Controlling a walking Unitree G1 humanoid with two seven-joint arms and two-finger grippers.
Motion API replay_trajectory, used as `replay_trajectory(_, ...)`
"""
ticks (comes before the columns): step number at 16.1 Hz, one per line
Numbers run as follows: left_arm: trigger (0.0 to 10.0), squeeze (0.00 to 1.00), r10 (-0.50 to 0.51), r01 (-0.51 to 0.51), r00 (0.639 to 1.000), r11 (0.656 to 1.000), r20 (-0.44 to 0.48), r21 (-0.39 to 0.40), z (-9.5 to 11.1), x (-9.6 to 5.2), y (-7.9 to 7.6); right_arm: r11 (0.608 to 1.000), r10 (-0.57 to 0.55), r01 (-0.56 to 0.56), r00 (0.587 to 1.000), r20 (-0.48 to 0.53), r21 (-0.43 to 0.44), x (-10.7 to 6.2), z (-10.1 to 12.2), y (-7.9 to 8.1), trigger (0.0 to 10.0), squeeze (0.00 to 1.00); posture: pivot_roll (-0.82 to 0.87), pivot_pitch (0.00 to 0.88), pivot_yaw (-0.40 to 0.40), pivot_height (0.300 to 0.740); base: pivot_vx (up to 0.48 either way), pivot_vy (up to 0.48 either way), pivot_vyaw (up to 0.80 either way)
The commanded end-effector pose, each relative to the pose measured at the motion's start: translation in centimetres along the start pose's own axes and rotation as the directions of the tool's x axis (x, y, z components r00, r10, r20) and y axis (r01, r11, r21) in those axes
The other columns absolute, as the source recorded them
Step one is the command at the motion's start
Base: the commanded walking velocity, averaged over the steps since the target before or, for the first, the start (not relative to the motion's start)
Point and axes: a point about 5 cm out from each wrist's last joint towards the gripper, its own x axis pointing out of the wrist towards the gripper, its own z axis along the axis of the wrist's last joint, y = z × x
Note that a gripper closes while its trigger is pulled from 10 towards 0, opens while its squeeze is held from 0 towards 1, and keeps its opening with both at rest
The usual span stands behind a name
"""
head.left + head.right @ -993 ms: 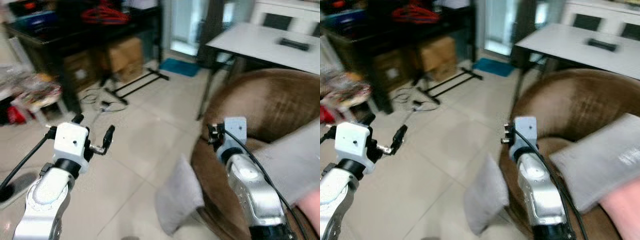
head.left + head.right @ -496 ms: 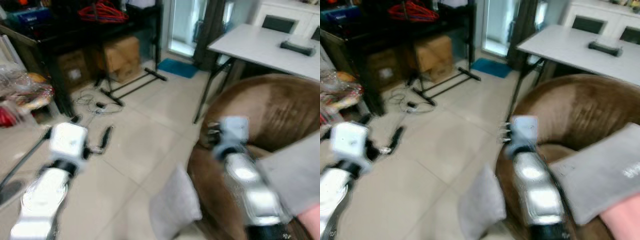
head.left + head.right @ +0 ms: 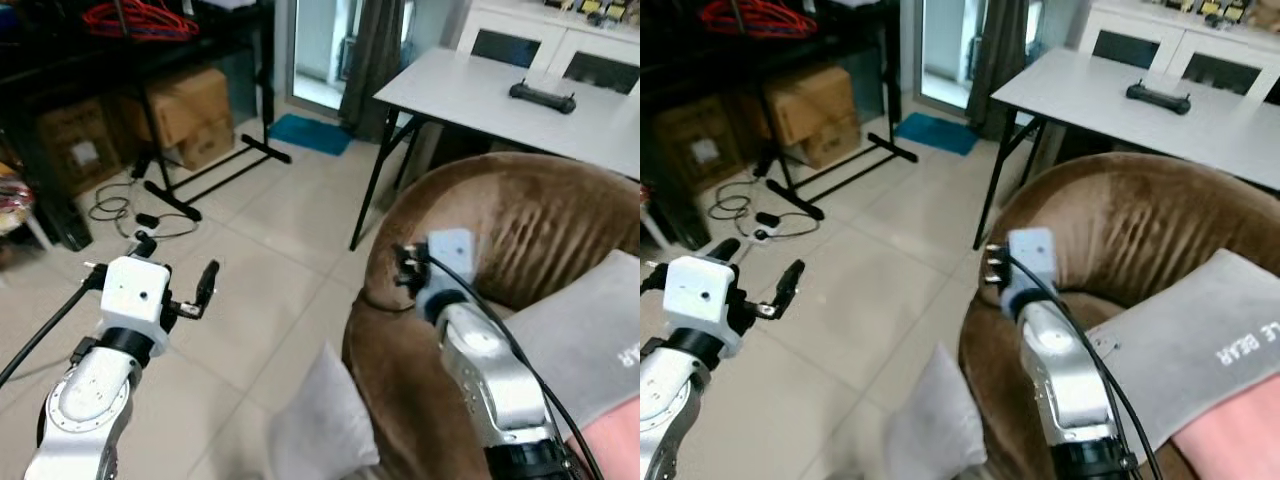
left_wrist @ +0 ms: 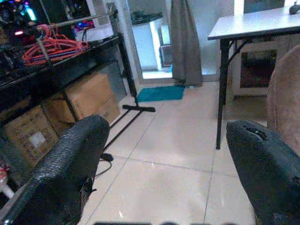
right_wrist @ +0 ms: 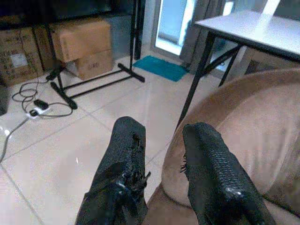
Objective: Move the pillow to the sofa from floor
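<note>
The brown sofa [image 3: 520,230] curves just beyond and beneath the right gripper [image 5: 161,154], whose fingers stand narrowly apart, holding nothing. A grey cushion [image 3: 1200,340] on its seat lies to that gripper's right, cut off by the frame edge. The grey pillow [image 3: 315,425] leans against the sofa's outer side on the tiled floor [image 3: 270,230], below and between both grippers, its lower part cut off. The left gripper [image 4: 168,154] hangs wide open and empty over the tiles.

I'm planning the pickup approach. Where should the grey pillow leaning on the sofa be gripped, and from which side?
Probably its raised upper corner. The pillow stands on edge on the floor, propped against the brown sofa, so that corner is free. The left gripper, open above bare tiles, could come from the floor side; the sofa blocks the other.
</note>
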Motion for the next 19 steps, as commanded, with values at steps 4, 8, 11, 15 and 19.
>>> replay_trajectory(4,10.0,0.0,0.002,-0.002,1.0,1.0,0.006,0.017,-0.2,0.0,-0.6,0.999,-0.031,0.031,0.999,-0.026,0.007,-0.4,-0.5,-1.7,10.0,0.0,0.12,0.0,-0.079,0.7,0.0,0.0,0.0)
replay_trajectory(8,10.0,0.0,-0.002,0.002,1.0,1.0,0.004,0.024,-0.4,-0.1,-0.9,1.0,-0.02,0.02,0.999,-0.039,0.009,-0.5,-0.7,-1.8,10.0,0.0,0.12,0.0,-0.085,0.66,0.0,0.0,0.0)
replay_trajectory(11,10.0,0.0,-0.002,0.001,1.0,1.0,0.006,0.027,-0.3,-0.1,-0.8,1.0,-0.01,0.01,0.999,-0.048,0.016,-0.4,-0.8,-1.6,10.0,0.0,0.12,0.0,-0.085,0.63,0.0,0.0,0.0)
replay_trajectory(15,10.0,0.0,-0.001,0.001,1.0,1.0,0.006,0.031,-0.3,-0.1,-0.8,1.0,0.006,-0.005,0.998,-0.062,0.024,-0.5,-1.1,-1.3,10.0,0.0,0.12,0.0,-0.082,0.595,0.0,0.0,0.0)
replay_trajectory(19,10.0,0.0,0.006,-0.006,1.0,1.0,0.02,0.008,-0.2,0.0,-0.8,0.999,0.036,-0.036,0.997,-0.069,0.005,-0.5,-1.2,-1.1,10.0,0.0,0.12,0.0,-0.078,0.58,0.0,0.0,0.0)
